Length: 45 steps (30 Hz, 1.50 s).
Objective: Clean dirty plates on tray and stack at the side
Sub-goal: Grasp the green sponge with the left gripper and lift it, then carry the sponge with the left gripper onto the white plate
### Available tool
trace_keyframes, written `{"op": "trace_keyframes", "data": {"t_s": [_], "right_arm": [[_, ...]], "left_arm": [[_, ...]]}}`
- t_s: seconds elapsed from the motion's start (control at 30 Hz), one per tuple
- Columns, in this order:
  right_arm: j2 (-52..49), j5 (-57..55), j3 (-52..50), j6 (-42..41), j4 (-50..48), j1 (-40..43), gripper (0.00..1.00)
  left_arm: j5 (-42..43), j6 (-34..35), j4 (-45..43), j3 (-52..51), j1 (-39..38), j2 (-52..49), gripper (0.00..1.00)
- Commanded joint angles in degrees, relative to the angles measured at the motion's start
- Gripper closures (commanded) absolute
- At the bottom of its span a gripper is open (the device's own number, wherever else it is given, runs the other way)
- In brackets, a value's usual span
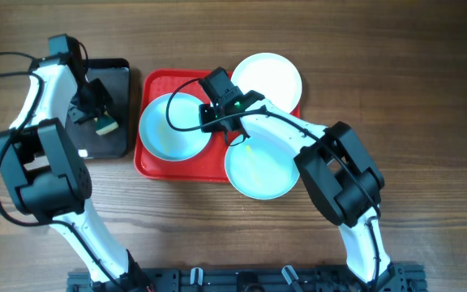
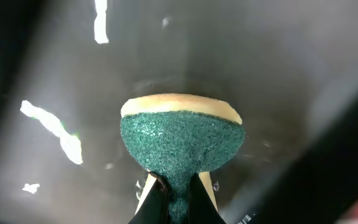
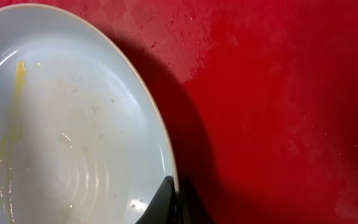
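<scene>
- Slippage risk: right end effector (image 3: pixel 171 193) pinches only the rim of left plate (image 1: pixel 171 126) on red tray (image 1: pixel 185 169).
- Left end effector (image 2: pixel 176 186) pinches green sponge (image 2: pixel 179 140) narrowly; scrubbing may dislodge it.

2 white arms (image 1: pixel 35 89) with bulky black joints (image 1: pixel 43 166), looping black cables (image 1: pixel 6 58) and black jaws.

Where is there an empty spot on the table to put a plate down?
Bare wood lies right of the white plate and below the red tray, between the two arms. The red tray is crowded with plates, and the right fingers pinch the left plate's rim. The left fingers hold the sponge at the black tray.
</scene>
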<state>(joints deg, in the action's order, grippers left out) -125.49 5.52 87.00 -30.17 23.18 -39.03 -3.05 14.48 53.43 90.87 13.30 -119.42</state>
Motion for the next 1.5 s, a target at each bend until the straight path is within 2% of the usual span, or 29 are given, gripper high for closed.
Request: {"op": "trace_keyframes", "data": {"t_s": [0.0,0.2,0.33,0.43,0.67,0.9,1.07,1.27,1.37,1.47], "right_arm": [[-1.5,0.5,0.7,0.2,0.0,-0.2,0.96],[-1.5,2.5,0.7,0.3,-0.2,0.1,0.96],[-1.5,6.3,0.7,1.9,-0.5,0.9,0.96],[-1.5,9.1,0.7,3.1,-0.5,1.8,0.96],[-1.5,11.6,0.7,4.7,0.1,2.6,0.96],[-1.5,14.3,0.7,4.5,0.4,3.7,0.96],[-1.5,14.5,0.7,4.5,1.8,4.9,0.96],[-1.5,12.1,0.7,2.2,2.1,4.9,0.96],[-1.5,10.8,0.7,1.5,2.1,4.9,0.96],[-1.5,10.6,0.7,1.5,2.1,4.9,0.96]], "left_arm": [[0.7,-4.9,1.5,4.3,0.0,6.9,0.96],[0.8,-5.6,4.3,4.4,-0.1,11.5,0.96],[5.0,-10.7,6.3,4.4,-0.1,11.8,0.96],[5.0,-12.8,6.7,4.3,-0.1,11.4,0.96],[1.6,-12.8,5.1,4.3,-0.1,11.3,0.96],[10.3,-12.7,7.1,4.1,-3.2,11.3,0.96],[10.9,-12.1,6.7,2.0,-8.1,10.7,0.96],[10.9,-5.6,-0.3,-7.5,-12.5,10.3,0.96],[10.9,-2.0,-7.0,-14.6,-14.6,10.3,0.96],[10.9,-2.0,-12.7,-19.7,-16.6,10.3,0.96]]}}
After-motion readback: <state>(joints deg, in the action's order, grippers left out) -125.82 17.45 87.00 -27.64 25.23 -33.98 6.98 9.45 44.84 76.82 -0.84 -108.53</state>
